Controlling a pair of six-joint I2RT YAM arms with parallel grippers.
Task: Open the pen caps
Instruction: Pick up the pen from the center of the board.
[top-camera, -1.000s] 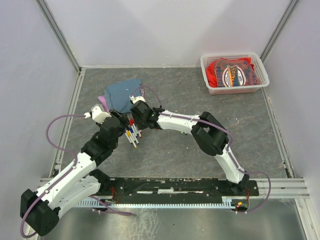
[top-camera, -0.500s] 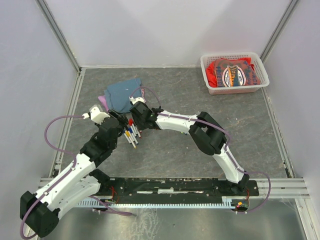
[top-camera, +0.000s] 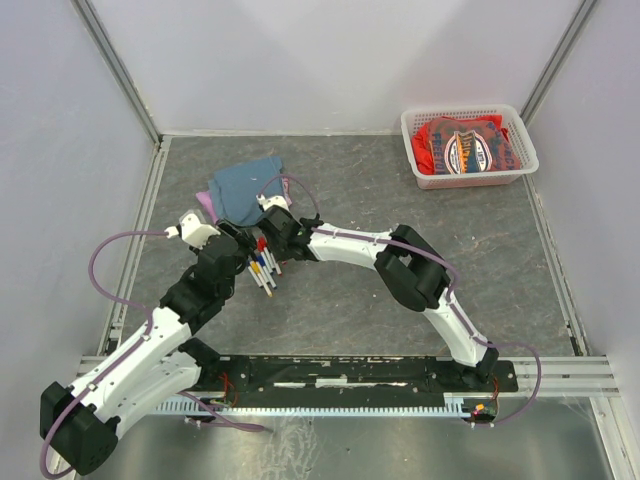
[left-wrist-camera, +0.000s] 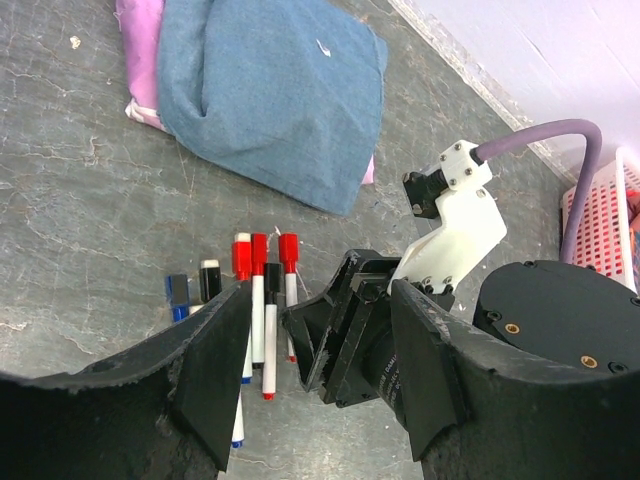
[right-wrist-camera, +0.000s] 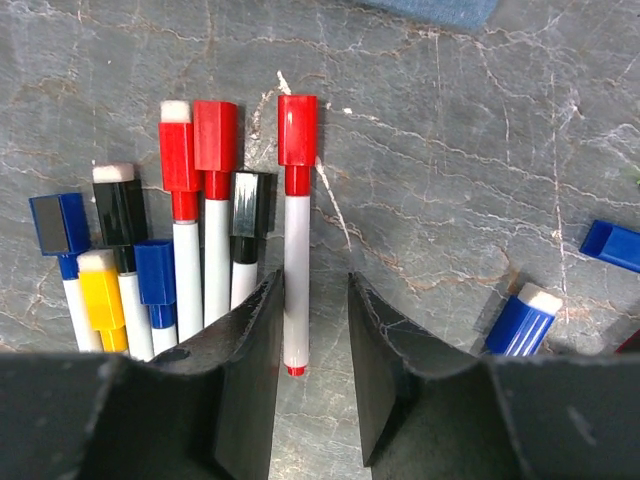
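Observation:
Several white-barrelled pens lie side by side on the grey table, with red, black, blue and yellow pen caps. The group also shows in the top view and the left wrist view. My right gripper is open and low over the table. Its jaws straddle the lower end of the rightmost red-capped pen, which lies against the left finger. My left gripper is open and empty, hovering just left of the pen row, facing the right gripper's black body. Two loose blue caps lie to the right.
A folded blue cloth on a pink one lies just behind the pens. A white basket with red fabric stands at the back right. Walls enclose the table on three sides.
My right gripper has shifted slightly left and closer to the pens. The left arm has barely moved.

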